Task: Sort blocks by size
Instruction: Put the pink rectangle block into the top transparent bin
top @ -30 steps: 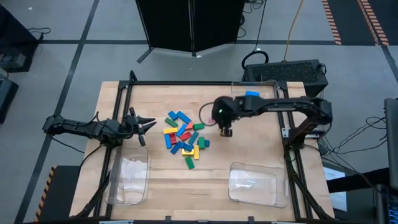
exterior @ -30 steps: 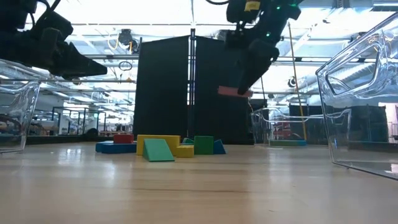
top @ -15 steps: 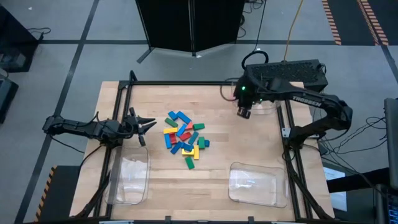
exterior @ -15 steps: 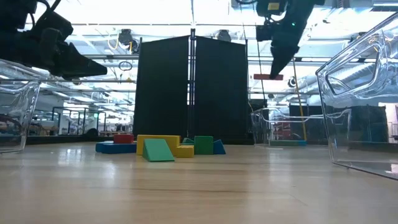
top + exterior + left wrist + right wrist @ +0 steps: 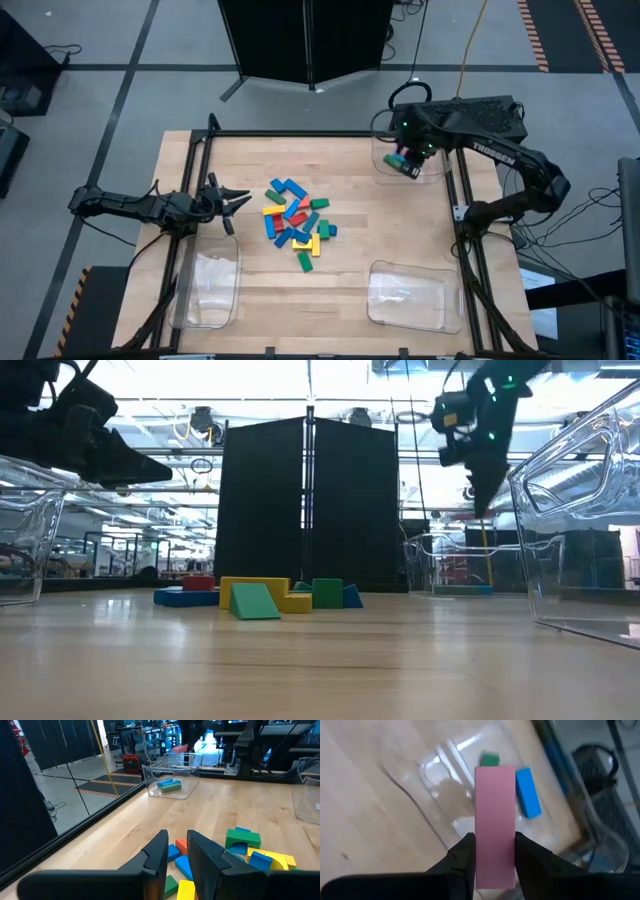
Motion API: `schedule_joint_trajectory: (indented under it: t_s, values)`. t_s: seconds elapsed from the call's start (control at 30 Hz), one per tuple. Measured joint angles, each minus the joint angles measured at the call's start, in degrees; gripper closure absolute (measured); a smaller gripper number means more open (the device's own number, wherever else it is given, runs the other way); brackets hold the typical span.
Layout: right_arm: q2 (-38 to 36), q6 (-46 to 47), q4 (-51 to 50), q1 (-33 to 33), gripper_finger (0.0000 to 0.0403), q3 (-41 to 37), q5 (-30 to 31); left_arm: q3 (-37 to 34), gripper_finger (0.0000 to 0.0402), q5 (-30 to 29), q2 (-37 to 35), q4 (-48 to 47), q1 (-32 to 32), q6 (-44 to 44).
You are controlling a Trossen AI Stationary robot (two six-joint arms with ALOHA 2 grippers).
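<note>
Several blocks in blue, green, red and yellow lie in a pile (image 5: 297, 222) mid-table; the pile also shows in the low view (image 5: 262, 596). My right gripper (image 5: 411, 163) is shut on a long pink block (image 5: 495, 820) above the far right clear tray (image 5: 385, 160). A green block (image 5: 490, 759) and a blue block (image 5: 527, 792) lie on that tray's floor. My left gripper (image 5: 238, 200) hangs left of the pile, empty, its fingers (image 5: 159, 852) a narrow gap apart. My right gripper pinches the pink block's two long sides (image 5: 479, 845) between its two fingers (image 5: 464, 855), toward one end of the block. The fingers come from above. The block is lifted clear, over the tray's floor.
Two more clear trays stand at the near left (image 5: 205, 290) and near right (image 5: 408, 297). A black frame rail (image 5: 300, 134) runs along the table's far edge. Bare wood lies between the pile and the trays.
My right gripper has carried the pink block from just right of the pile toward the table's far right corner, rising on the way. It now stands over the far right tray, still shut on the block.
</note>
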Motion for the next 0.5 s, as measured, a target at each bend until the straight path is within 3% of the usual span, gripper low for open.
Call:
schedule_joint_trajectory:
  t_s: [0.5]
  values:
    - [0.04, -2.66, 2.6, -11.12, 0.0305, -7.21, -3.0, 0.0, 0.0326, 0.0, 0.0, 0.03, -0.01, 0.2]
